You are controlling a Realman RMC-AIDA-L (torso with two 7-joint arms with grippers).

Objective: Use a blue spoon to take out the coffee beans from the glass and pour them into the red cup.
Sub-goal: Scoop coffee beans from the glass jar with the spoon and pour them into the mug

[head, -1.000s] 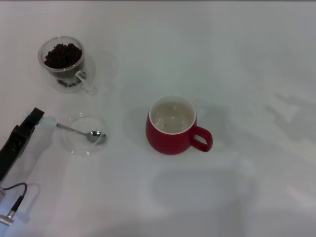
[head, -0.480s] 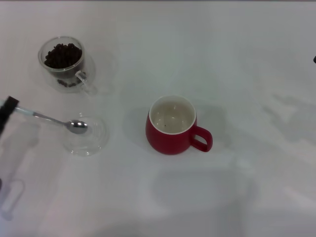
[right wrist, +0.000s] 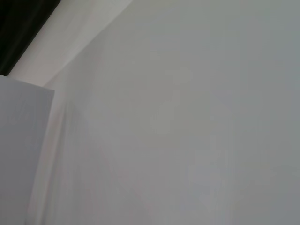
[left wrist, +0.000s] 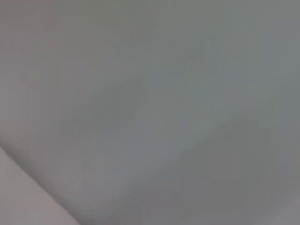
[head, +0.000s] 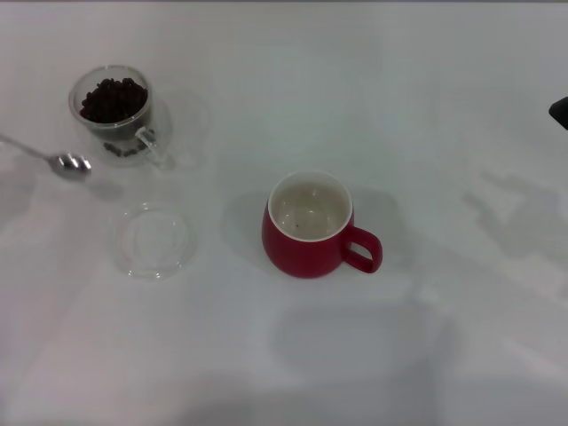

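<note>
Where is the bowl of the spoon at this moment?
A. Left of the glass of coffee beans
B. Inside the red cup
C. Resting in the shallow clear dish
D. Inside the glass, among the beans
A: in the head view, the blue spoon has its bowl just left of the glass, outside it.

I count one glass [head: 114, 114] holding many coffee beans [head: 113, 98], too many for me to number. I see one blue spoon [head: 55, 159], one red cup [head: 312, 227] and one shallow clear dish [head: 155, 241]. At the right edge I see one dark gripper tip [head: 560, 111].
</note>
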